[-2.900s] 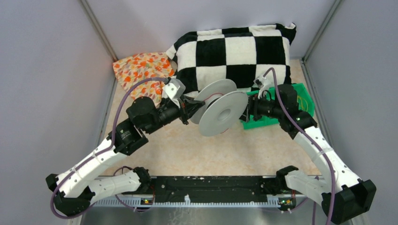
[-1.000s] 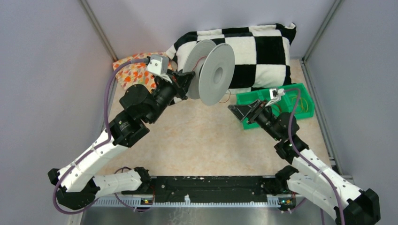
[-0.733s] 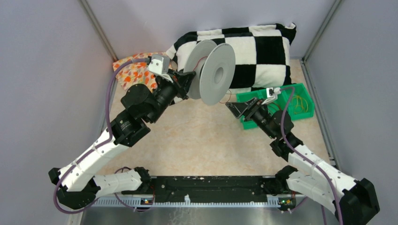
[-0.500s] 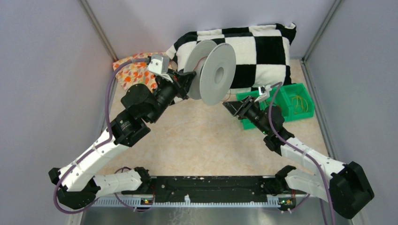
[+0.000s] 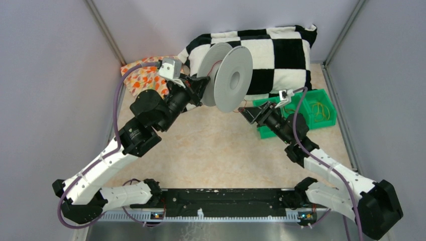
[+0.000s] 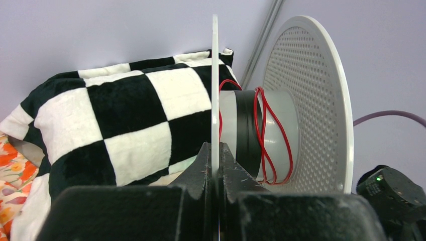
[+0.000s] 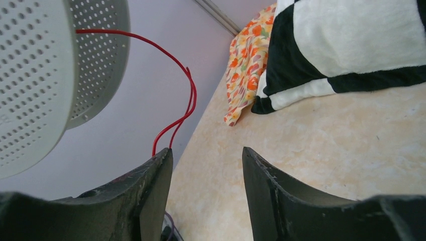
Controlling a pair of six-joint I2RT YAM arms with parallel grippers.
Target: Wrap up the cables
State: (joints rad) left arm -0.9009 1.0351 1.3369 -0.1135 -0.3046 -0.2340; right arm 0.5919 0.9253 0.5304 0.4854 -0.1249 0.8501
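Your left gripper point(image 6: 215, 159) is closed tight on one thin flange of the grey spool point(image 5: 232, 80). It holds the spool raised and on edge in front of the checkered pillow point(image 5: 274, 52) at the far side. Red cables point(image 6: 258, 130) loop around the spool's hub, and one loose loop hangs below. Your right gripper point(image 5: 249, 114) sits just right of the spool and lower, fingers spread with nothing between them. The hanging loop ends beside one finger; I cannot tell if it touches. A green bin point(image 5: 329, 120) lies further right.
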